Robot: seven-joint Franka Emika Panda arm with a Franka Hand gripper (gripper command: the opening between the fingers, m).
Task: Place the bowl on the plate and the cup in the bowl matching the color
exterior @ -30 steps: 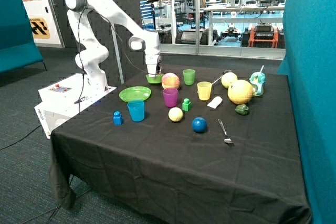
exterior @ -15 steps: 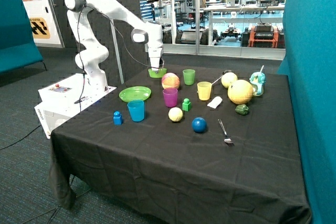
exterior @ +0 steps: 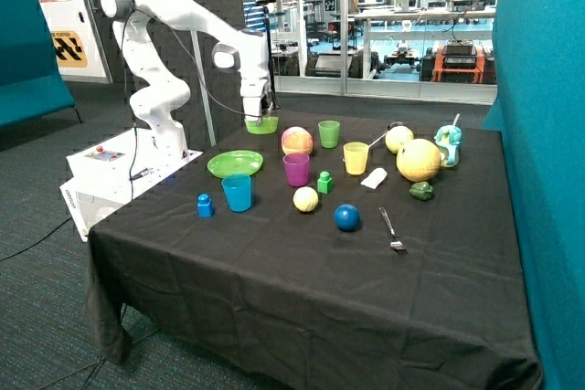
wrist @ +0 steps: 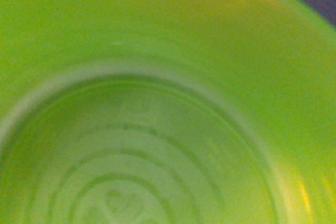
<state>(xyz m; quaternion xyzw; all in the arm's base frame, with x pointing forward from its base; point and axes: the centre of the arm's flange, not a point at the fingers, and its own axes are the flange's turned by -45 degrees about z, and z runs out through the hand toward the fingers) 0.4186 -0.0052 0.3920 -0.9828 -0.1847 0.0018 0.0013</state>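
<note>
At the near edge of the black table (exterior: 302, 289), you are looking across bare cloth before anything else; a fork (exterior: 392, 229) is lying toward four o'clock of the cluster and a blue ball (exterior: 346, 217) just beside it. Going farther, a blue block (exterior: 205, 205) and a blue cup (exterior: 237, 193) are sitting at about eight o'clock, with a pale ball (exterior: 305, 199) and a small green block (exterior: 324, 182) near the middle. Behind the blue cup, the plate (exterior: 235, 163) is lying flat with nothing on it, and the purple cup (exterior: 296, 169) is standing at its three o'clock. Farther again, the yellow cup (exterior: 356, 158) and the cup (exterior: 329, 133) are standing upright, the green one behind. At the far side, your gripper (exterior: 260, 117) is holding the bowl (exterior: 261, 124) in the air, fingers clamped on its rim, above the cloth behind the plate, at about twelve o'clock from it. In the wrist view, the bowl's inside (wrist: 157, 129) is filling nearly everything.
</note>
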